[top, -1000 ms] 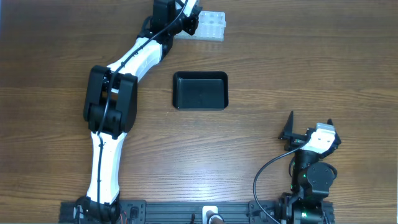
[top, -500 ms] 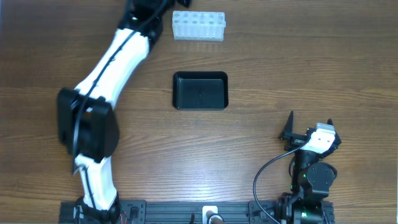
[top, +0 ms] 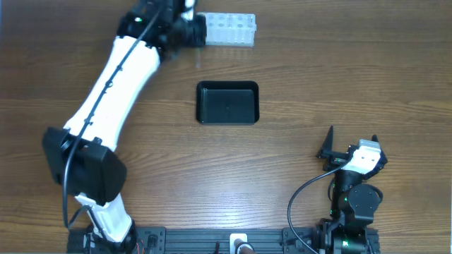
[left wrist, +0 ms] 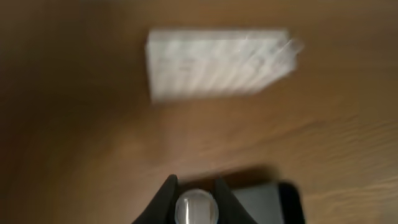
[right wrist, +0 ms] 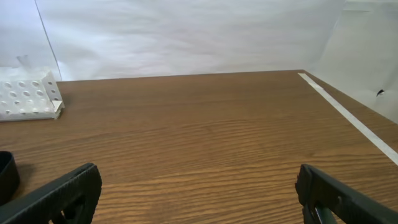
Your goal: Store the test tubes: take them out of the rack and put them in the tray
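Fingers (left wrist: 163,198) of the left gripper (left wrist: 194,186) are clamped on a clear, round-topped test tube (left wrist: 196,208), which stands upright between them. From above, the left gripper (top: 185,22) sits at the far side of the brown wood-grain table (top: 339,63), just beside the left end of the clear plastic test-tube rack (top: 226,30). The left wrist camera has the rack (left wrist: 217,65) lying farther off across bare wood, too blurred to tell whether any tubes stand in its wells, and a corner of the black rectangular plastic tray (left wrist: 277,198) shows dark just beside the held tube. The tray (top: 201,113) lies nearer than the rack, close to the middle of the table, apart from it with a strip of wood between the 2. The right gripper (top: 349,142) is on the near right, well apart from rack and tray, its 2 black fingers spread wide with nothing between them. Its own camera looks between those fingers (right wrist: 65,193) across the table to the rack (right wrist: 28,93) at the far left, rows of round wells showing on top
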You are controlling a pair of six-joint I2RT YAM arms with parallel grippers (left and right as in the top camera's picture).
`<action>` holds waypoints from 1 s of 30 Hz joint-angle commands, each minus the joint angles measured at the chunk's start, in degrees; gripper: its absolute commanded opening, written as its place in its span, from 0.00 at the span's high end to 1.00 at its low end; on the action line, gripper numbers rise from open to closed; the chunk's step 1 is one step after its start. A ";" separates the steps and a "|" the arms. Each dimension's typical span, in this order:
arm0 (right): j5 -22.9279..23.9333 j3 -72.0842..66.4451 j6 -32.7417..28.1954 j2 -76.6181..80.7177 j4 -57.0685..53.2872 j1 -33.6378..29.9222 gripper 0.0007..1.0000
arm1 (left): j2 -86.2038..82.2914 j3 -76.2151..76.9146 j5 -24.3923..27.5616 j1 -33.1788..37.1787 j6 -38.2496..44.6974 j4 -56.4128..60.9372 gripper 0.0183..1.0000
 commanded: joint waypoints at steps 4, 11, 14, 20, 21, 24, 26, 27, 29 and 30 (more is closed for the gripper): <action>0.50 -0.48 -0.28 -0.07 0.11 0.00 0.01 | 4.31 -0.42 -12.72 -7.93 -12.94 -2.12 0.98; 0.50 -0.48 -0.28 -0.07 0.11 0.00 0.01 | 7.67 -0.74 -14.62 -10.97 -14.47 -2.19 0.98; 0.48 -0.48 -0.28 -0.07 0.11 0.00 0.01 | 9.11 -1.92 -14.58 -11.06 -15.50 -2.58 0.98; 0.50 -0.48 -0.28 -0.07 0.13 0.00 0.01 | 11.96 -3.32 -13.70 -11.08 -15.89 -2.51 0.98; 0.50 -0.48 -0.28 -0.07 0.11 0.00 0.01 | 12.17 -3.32 -13.53 -11.15 -15.87 -2.51 0.98; 0.50 -0.48 -0.28 -0.07 0.11 0.00 0.01 | 12.76 -3.32 -13.27 -11.15 -15.87 -2.54 0.98; 0.50 -0.48 -0.28 -0.07 0.13 0.00 0.01 | 13.38 -3.32 -13.27 -11.15 -15.87 -2.56 0.98; 0.50 -0.48 -0.28 -0.07 0.11 0.00 0.01 | 14.08 -3.32 -13.00 -11.15 -15.87 -2.56 0.98; 0.50 -0.48 -0.28 -0.07 0.11 0.00 0.01 | 14.56 -3.32 -12.41 -11.15 -15.87 -2.71 0.98; 0.50 -0.48 -0.28 -0.07 0.11 0.00 0.01 | 14.91 -3.32 -11.91 -11.15 -15.87 -2.82 0.98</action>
